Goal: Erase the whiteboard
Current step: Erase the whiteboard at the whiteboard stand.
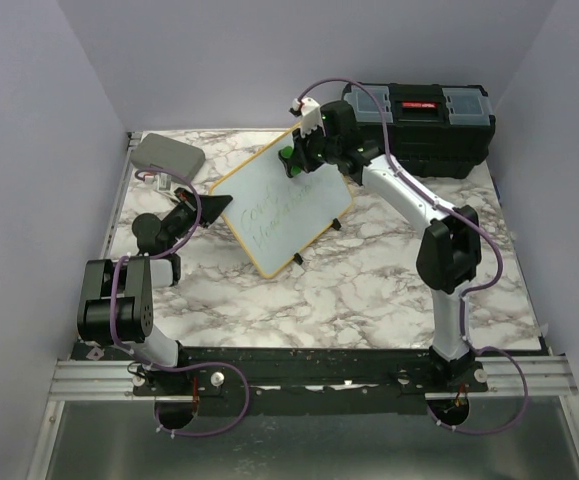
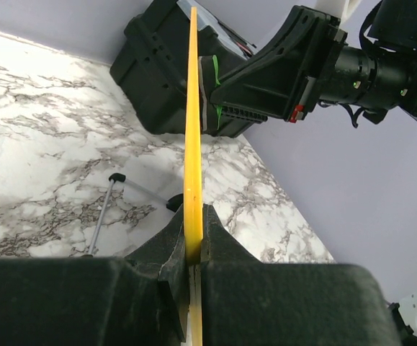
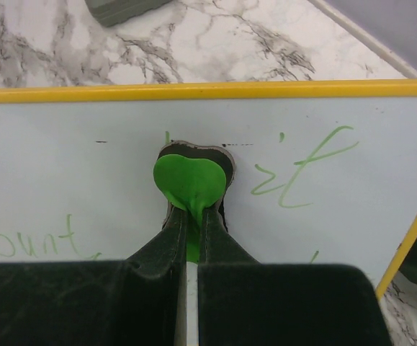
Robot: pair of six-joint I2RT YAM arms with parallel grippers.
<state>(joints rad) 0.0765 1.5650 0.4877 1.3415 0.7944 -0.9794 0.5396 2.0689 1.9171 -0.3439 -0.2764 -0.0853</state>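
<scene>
Gripping whiteboard point(image 1: 284, 207) frame edge: left jaws | right jaws pinching green eraser point(image 3: 189, 180), pressed on written board face

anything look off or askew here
The whiteboard sits askew, diagonal on the table, its yellow frame clamped by the left gripper. The right gripper holds a green eraser against it. Nothing looks spilled or damaged.

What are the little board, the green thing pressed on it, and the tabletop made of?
The whiteboard: smooth white sheet carrying green marker writing, yellowish frame, wood or plastic. The green pad: matte, rounded, probably soft plastic or rubber. The table: grey-veined marble pattern, flat; stone or printed laminate, I can't tell.
</scene>
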